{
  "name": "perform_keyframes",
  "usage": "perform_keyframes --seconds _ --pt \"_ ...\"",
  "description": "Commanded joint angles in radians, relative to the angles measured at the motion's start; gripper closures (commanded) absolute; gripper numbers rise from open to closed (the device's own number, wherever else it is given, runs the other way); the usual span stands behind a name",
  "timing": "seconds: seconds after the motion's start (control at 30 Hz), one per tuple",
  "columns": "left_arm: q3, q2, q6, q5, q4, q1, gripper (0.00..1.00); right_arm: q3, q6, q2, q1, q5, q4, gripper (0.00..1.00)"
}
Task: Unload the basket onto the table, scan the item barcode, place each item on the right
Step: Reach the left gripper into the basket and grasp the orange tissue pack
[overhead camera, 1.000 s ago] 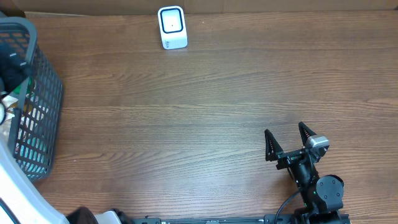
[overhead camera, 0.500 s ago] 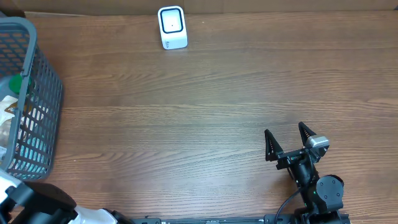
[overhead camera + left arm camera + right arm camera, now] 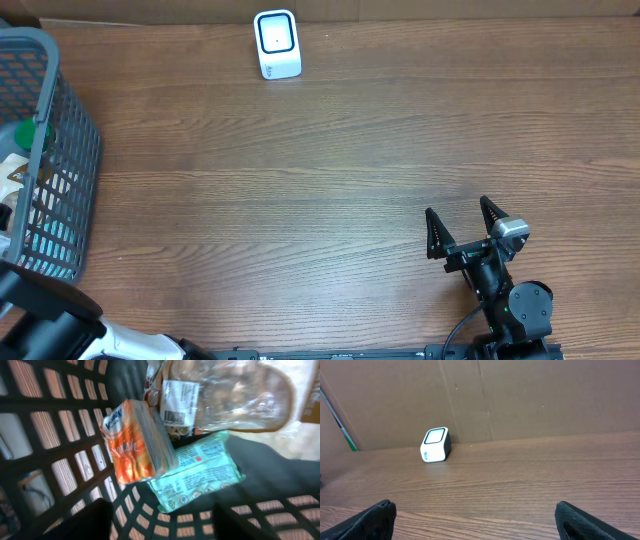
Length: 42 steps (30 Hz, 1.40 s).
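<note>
In the left wrist view I look down into a dark plastic basket [image 3: 60, 435]. An orange Kleenex tissue pack [image 3: 137, 442] leans on a teal packet [image 3: 195, 475]. Behind them lies a clear bag of bread [image 3: 240, 392] with a white barcode label [image 3: 176, 402]. My left gripper [image 3: 165, 525] hovers over these items with its dark fingers [image 3: 85, 520] apart and nothing between them. The white scanner [image 3: 277, 44] stands at the table's far edge. My right gripper [image 3: 462, 228] rests open near the front right, pointing toward the scanner [image 3: 435, 445].
The grey basket [image 3: 70, 150] stands at the table's left edge, with a green-capped item [image 3: 22, 135] showing inside. A brown cardboard wall [image 3: 520, 395] runs behind the scanner. Bare wooden tabletop [image 3: 320, 200] lies between the basket and my right arm.
In the overhead view my left arm has shifted from over the basket's left side toward the lower left corner, uncovering more of the contents. The right arm has not moved.
</note>
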Motion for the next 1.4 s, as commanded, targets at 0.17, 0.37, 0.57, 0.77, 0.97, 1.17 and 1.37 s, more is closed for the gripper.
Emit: perform_keyframes --seconds 0.17,0.37,0.57,0.77,0.97,1.17,1.37 --pt "-0.009 0.085 -0.027 -0.100 -0.006 0.005 0.44 -0.011 0.004 -0.010 -0.002 0.002 0.004 0.00" --pt "-0.011 0.119 -0.026 -0.115 0.013 0.006 0.41 -0.011 0.004 -0.010 -0.002 0.002 0.004 0.00" --pt "-0.012 0.179 -0.037 -0.111 0.040 0.005 0.49 -0.011 0.004 -0.010 -0.002 0.002 0.004 0.00" --pt "-0.012 0.214 -0.037 -0.110 0.065 0.005 0.61 -0.011 0.004 -0.010 -0.002 0.002 0.004 0.00" --pt "-0.008 0.213 -0.037 -0.109 0.063 0.005 0.96 -0.011 0.004 -0.010 -0.002 0.002 0.004 0.00" --pt "0.060 0.185 -0.037 -0.071 0.015 -0.003 0.96 -0.011 0.004 -0.010 -0.002 0.002 0.004 0.00" --pt "0.219 0.080 -0.037 -0.017 -0.050 -0.040 0.96 -0.011 0.004 -0.010 -0.002 0.002 0.004 0.00"
